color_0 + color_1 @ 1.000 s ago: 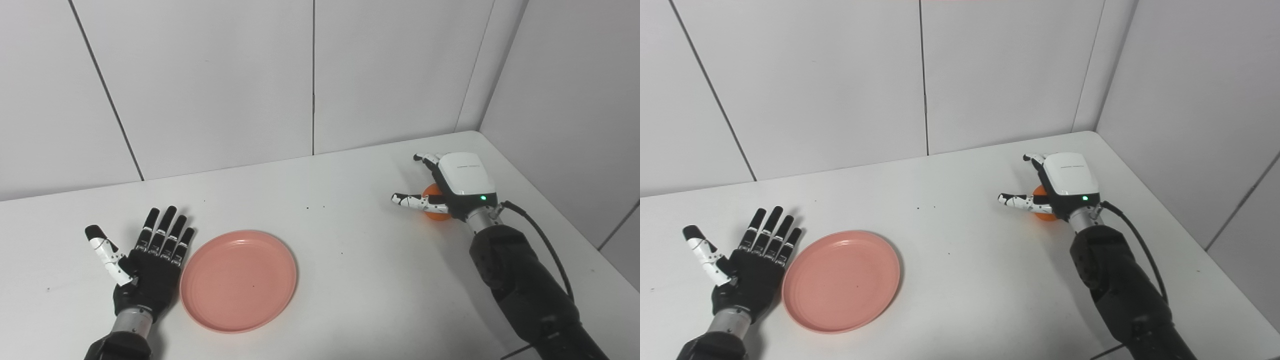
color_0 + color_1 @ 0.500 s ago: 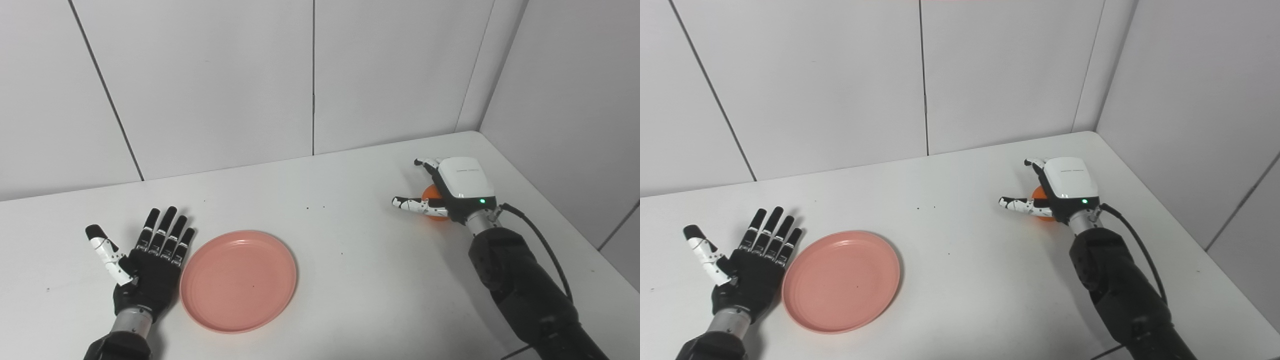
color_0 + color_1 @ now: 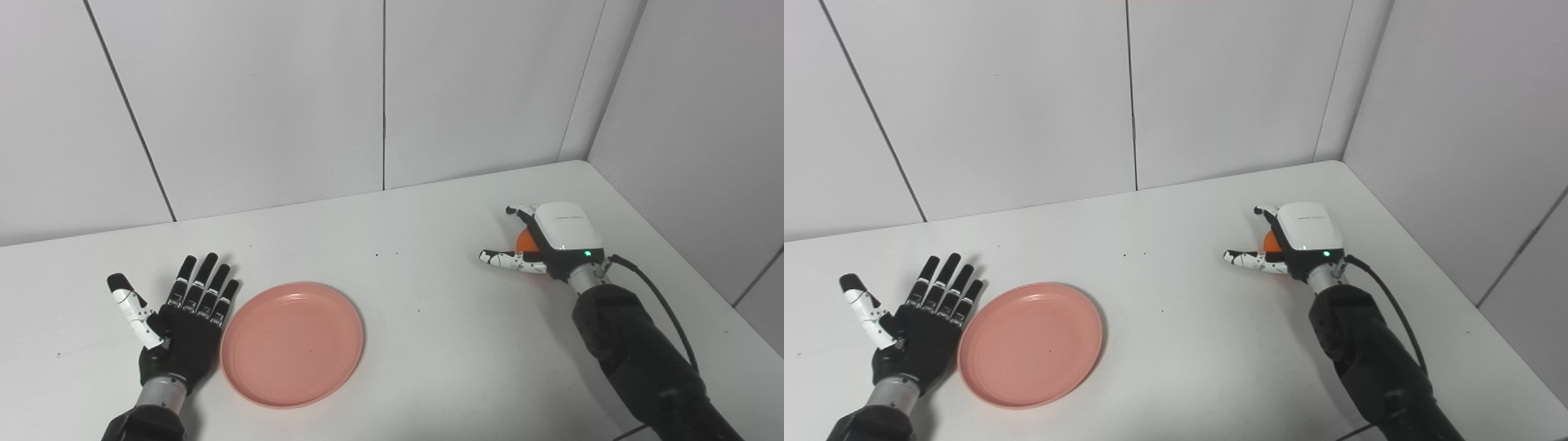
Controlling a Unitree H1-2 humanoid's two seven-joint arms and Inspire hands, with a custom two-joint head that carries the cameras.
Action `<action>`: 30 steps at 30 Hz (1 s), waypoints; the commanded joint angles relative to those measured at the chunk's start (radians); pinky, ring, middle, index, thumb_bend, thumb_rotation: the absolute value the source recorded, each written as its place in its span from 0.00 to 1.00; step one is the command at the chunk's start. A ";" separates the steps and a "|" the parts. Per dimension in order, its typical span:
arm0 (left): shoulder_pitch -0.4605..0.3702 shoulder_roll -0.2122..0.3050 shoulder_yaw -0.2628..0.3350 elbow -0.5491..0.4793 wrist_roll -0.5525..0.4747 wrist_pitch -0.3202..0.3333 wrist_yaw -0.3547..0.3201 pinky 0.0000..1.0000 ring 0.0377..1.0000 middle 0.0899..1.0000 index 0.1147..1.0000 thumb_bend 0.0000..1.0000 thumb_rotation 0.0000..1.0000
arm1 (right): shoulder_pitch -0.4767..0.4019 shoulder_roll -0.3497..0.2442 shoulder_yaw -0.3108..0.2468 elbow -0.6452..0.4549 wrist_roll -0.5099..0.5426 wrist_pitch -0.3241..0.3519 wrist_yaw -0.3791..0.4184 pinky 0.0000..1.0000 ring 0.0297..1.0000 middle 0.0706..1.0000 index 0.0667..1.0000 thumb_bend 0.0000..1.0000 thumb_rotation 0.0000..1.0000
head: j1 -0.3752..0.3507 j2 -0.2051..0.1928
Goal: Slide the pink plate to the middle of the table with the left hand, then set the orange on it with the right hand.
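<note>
White table (image 3: 429,343) with both arms entering from the near edge. The pink plate (image 3: 292,343) lies flat, its rim just beside the little-finger edge of the left hand (image 3: 184,318), which rests palm-up with fingers spread and holds nothing. The right hand (image 3: 551,242) is lowered over the orange (image 3: 525,242), which sits on the table under the palm, between thumb and curled fingers (image 3: 520,211); whether the fingers have closed on it cannot be told, since the hand's back hides the contact. Risks, as judged: the round fruit may roll out past the thumb if the fingers close unevenly, and the plate sits left of the table's middle, so placement would fall off-centre.
</note>
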 commanded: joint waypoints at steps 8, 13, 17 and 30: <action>0.065 0.007 0.000 0.046 0.023 0.065 0.067 1.00 0.96 0.91 1.00 0.81 0.97 | -0.045 -0.035 -0.002 -0.011 0.006 0.027 -0.020 0.80 0.79 0.77 0.77 0.84 1.00 | 0.001 0.003; 0.068 0.006 -0.001 0.044 0.021 0.065 0.069 1.00 0.96 0.91 1.00 0.81 0.96 | -0.044 -0.039 0.002 -0.009 0.007 0.032 -0.010 0.79 0.79 0.77 0.77 0.85 1.00 | 0.004 0.004; 0.070 0.006 -0.002 0.042 0.024 0.065 0.067 1.00 0.96 0.92 1.00 0.81 0.96 | -0.041 -0.035 0.000 -0.008 0.013 0.038 -0.014 0.74 0.77 0.77 0.77 0.86 1.00 | 0.003 0.006; 0.071 0.010 -0.009 0.033 0.019 0.066 0.079 1.00 0.96 0.90 0.99 0.83 0.96 | -0.037 -0.024 0.007 0.003 0.054 0.057 -0.009 0.21 0.25 0.32 0.42 0.83 0.99 | 0.005 0.011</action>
